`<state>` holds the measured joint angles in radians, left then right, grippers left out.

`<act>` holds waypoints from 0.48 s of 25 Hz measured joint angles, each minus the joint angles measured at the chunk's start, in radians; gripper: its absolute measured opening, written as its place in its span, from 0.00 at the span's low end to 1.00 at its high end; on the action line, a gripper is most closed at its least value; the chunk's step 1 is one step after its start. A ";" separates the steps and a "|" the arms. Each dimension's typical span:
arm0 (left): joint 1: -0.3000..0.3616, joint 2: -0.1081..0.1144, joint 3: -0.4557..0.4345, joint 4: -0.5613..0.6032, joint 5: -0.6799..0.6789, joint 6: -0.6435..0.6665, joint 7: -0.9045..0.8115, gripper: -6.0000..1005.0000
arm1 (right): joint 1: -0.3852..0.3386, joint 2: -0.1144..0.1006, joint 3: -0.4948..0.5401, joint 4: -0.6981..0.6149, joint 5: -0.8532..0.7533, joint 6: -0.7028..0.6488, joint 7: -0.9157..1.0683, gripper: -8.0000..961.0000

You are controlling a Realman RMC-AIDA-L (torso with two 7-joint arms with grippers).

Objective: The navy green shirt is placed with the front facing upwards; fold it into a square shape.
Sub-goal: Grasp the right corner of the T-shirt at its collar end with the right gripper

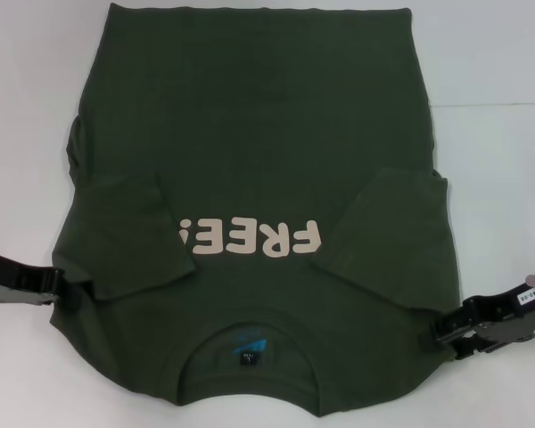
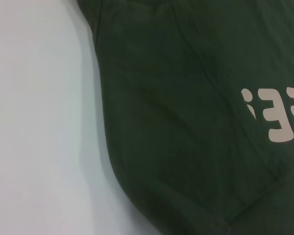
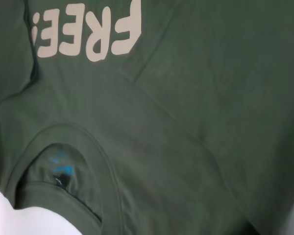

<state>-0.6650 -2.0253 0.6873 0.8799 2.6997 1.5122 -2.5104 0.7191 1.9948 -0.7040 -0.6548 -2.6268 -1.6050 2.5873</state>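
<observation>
Folding half done: both sleeves lie tucked inward over the navy green shirt [image 1: 250, 160]; the lengthwise fold remains. Left gripper [image 1: 71, 287] and right gripper [image 1: 441, 328] sit at the shoulder edges; the left claw is closed on cloth; can't tell whether the right one is closed or holding cloth.

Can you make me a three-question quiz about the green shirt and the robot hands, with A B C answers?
1. Where is the collar of the navy green shirt?
A. On the side nearest the robot
B. On the far side
C. Hidden under a sleeve

2. What colour is the FREE! lettering?
A. Blue
B. Cream
C. Black

3. How do the two sleeves lie?
A. Spread out flat to the sides
C. Rolled into tubes
B. Folded inward onto the chest

Answers: 1 A, the collar lies at the near edge, between the left gripper and the right gripper. 2 B, the letters are pale cream on green. 3 B, the left sleeve and the right sleeve both lie over the shirt's front.
</observation>
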 joint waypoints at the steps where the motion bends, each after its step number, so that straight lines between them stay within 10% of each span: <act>1: 0.000 0.000 0.000 0.000 0.000 0.000 0.001 0.04 | 0.002 0.000 -0.003 0.000 0.000 0.000 0.000 0.84; 12: -0.001 0.004 0.000 0.000 -0.020 -0.003 0.012 0.04 | 0.022 0.001 -0.018 0.004 -0.001 0.003 0.007 0.49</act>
<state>-0.6655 -2.0212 0.6873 0.8799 2.6800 1.5093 -2.4988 0.7416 1.9959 -0.7223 -0.6508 -2.6281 -1.6017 2.5943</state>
